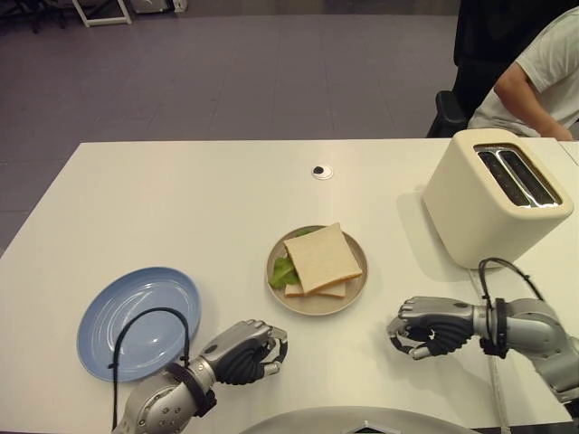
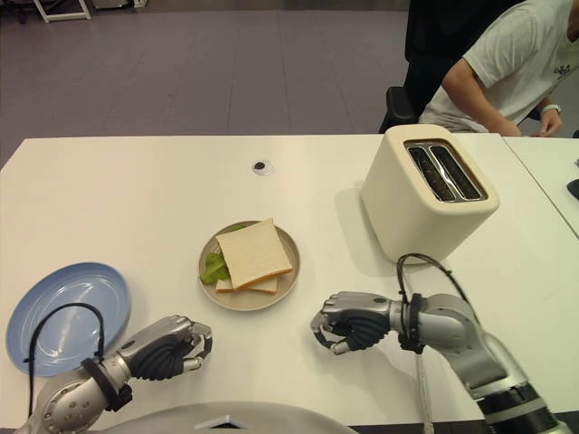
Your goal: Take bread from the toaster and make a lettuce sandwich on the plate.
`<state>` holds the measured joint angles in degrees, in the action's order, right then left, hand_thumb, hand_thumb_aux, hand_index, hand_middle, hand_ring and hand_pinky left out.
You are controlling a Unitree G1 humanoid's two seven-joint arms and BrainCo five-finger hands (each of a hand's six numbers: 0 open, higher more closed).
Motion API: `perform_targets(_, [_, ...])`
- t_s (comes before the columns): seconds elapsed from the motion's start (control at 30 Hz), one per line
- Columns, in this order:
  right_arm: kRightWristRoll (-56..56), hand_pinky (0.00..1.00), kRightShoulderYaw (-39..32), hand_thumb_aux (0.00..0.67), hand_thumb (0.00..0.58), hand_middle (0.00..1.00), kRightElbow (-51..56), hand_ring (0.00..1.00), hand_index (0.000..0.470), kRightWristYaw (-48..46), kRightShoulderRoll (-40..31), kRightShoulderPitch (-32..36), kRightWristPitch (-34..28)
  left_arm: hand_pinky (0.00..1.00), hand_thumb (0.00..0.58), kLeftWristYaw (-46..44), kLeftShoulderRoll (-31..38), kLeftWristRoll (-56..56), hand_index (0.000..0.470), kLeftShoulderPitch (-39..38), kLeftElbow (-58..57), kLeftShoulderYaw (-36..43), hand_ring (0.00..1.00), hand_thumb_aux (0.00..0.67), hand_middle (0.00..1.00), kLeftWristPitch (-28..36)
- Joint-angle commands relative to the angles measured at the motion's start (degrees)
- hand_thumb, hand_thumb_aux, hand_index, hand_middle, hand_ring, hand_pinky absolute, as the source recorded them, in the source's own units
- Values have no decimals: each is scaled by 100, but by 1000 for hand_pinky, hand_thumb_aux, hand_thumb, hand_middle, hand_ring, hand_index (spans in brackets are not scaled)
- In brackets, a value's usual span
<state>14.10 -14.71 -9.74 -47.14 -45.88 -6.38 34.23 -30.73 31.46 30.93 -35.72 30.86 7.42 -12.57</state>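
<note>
Mid-tabletop [image 1: 181, 199], on the tan plate [image 1: 353, 294]: two bread slices [image 1: 321, 258] stacked, lettuce [image 1: 281, 272] poking out at the left. Far right, a cream toaster [image 1: 470, 212], well apart from that plate. Near left, left hand [image 1: 242, 351] clenched on nothing, close to a blue plate [image 1: 136, 316]. Near right, right hand [image 1: 432, 326] likewise clenched, grasping nothing

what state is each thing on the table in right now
toaster, upright, no bread showing in its slots
sandwich, assembled, lettuce poking out at its left
tan plate, holds the sandwich
blue plate, right side up, apart from the sandwich
left hand, curled, holding nothing
right hand, curled, holding nothing
</note>
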Motion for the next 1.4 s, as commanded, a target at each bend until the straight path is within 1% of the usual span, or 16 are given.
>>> perform_targets(0.03, [1275, 1000, -650, 670, 580, 1000, 611, 1000, 470, 522, 598, 215, -71, 1000, 580, -203, 21, 541, 470, 514, -618, 522, 1000, 670, 1000, 322])
perform_targets(0.47, [2420, 984, -1462, 670, 580, 984, 2947, 984, 470, 1993, 1871, 1475, -1071, 1000, 580, 353, 301, 1136, 470, 3339, -3346, 1366, 1000, 670, 1000, -141])
perform_targets(0.7, [2405, 961, -1558, 670, 580, 961, 4557, 961, 470, 2830, 2270, 2851, -913, 1000, 580, 1368, 167, 1240, 470, 4811, -5171, 1732, 1000, 670, 1000, -817])
perform_targets(0.87, [2147, 949, -1495, 670, 580, 949, 4560, 949, 470, 3152, 2177, 2923, -627, 1000, 580, 2008, 161, 1083, 470, 5059, -5568, 1820, 1000, 670, 1000, -1292])
perform_targets(0.9, [2062, 945, -1412, 612, 576, 945, 4335, 945, 429, 3165, 2087, 2821, -584, 1000, 580, 2081, 226, 967, 470, 4941, -5367, 1743, 1000, 670, 1000, -1365])
perform_targets(0.93, [1951, 933, -1274, 418, 498, 933, 3997, 933, 293, 3179, 1944, 2658, -555, 1000, 580, 2105, 324, 801, 470, 4723, -5019, 1612, 1000, 670, 1000, -1431])
perform_targets(0.97, [1769, 918, -1011, 208, 304, 918, 3453, 918, 146, 3173, 1709, 2383, -549, 1000, 576, 2075, 464, 486, 429, 4323, -4421, 1389, 1000, 612, 1000, -1510])
perform_targets(1.0, [1452, 910, -623, 45, 75, 910, 2740, 910, 31, 3121, 1412, 1986, -538, 1000, 506, 2003, 651, 62, 302, 3746, -3620, 1085, 1000, 431, 1000, -1578])
perform_targets(1.03, [1036, 871, -230, 0, 0, 871, 2082, 871, 0, 3009, 1156, 1581, -559, 1000, 443, 1926, 813, -400, 241, 3152, -2847, 769, 1000, 344, 1000, -1637])
perform_targets(1.07, [598, 843, 131, 0, 0, 843, 1504, 843, 0, 2893, 943, 1201, -559, 1000, 230, 1880, 931, -866, 105, 2569, -2143, 439, 1000, 150, 1000, -1700])
perform_targets(1.1, [-95, 737, 501, 0, 0, 737, 994, 737, 0, 2757, 782, 803, -510, 933, 0, 1950, 907, -1427, 0, 2001, -1443, 10, 933, 0, 933, -1766])
perform_targets(1.13, [-782, 737, 761, 0, 0, 737, 633, 737, 0, 2645, 712, 502, -442, 314, 0, 2086, 770, -1899, 0, 1612, -912, -339, 314, 0, 314, -1803])
perform_targets(1.17, [-1422, 573, 963, 0, 0, 573, 412, 573, 0, 2596, 781, 314, -409, 0, 0, 2272, 521, -2326, 0, 1382, -510, -586, 0, 0, 0, -1754])
perform_targets(1.23, [-2296, 0, 1194, 0, 0, 0, 315, 0, 0, 2671, 1205, 194, -423, 0, 0, 2698, -232, -2969, 0, 1373, -255, -578, 0, 0, 0, -1470])
perform_targets(1.3, [-2811, 0, 1206, 0, 0, 0, 513, 0, 0, 2756, 1773, 199, -480, 0, 0, 3053, -1064, -3162, 0, 1632, -653, -311, 0, 0, 0, -1138])
perform_targets(1.4, [-3010, 0, 1191, 0, 0, 0, 1165, 0, 0, 2639, 2295, 372, -418, 0, 0, 2856, -1492, -3448, 0, 1649, -1177, -110, 0, 0, 0, -1344])
